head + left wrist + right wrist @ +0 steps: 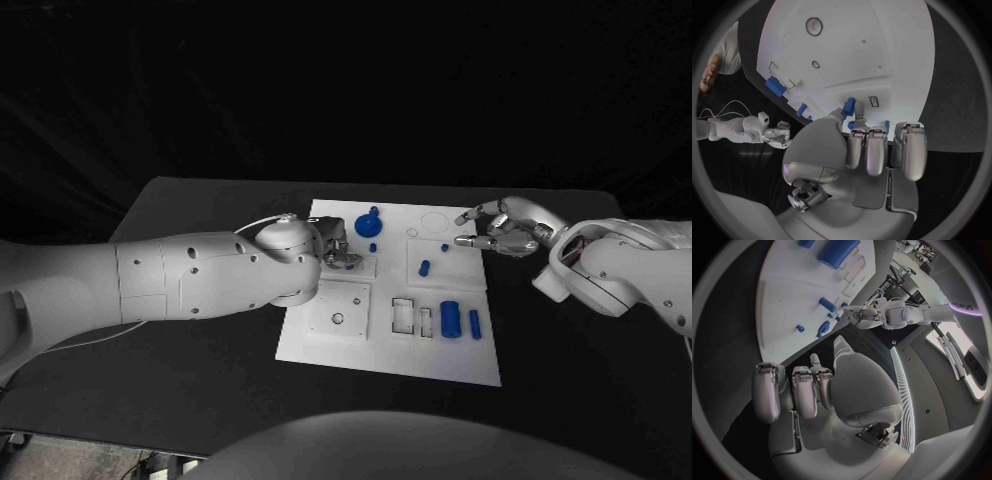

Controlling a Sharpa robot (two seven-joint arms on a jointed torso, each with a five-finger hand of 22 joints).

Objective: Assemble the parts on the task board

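On the task board, the left hand pinches a small blue part near the round blue part, at 7 o'clock from it. The right hand, fingers apart, holds nothing, hovering off the board's far right corner, farther away.

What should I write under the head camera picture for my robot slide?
Two robot hands, left hand and right hand, reach over the white task board with its blue parts.
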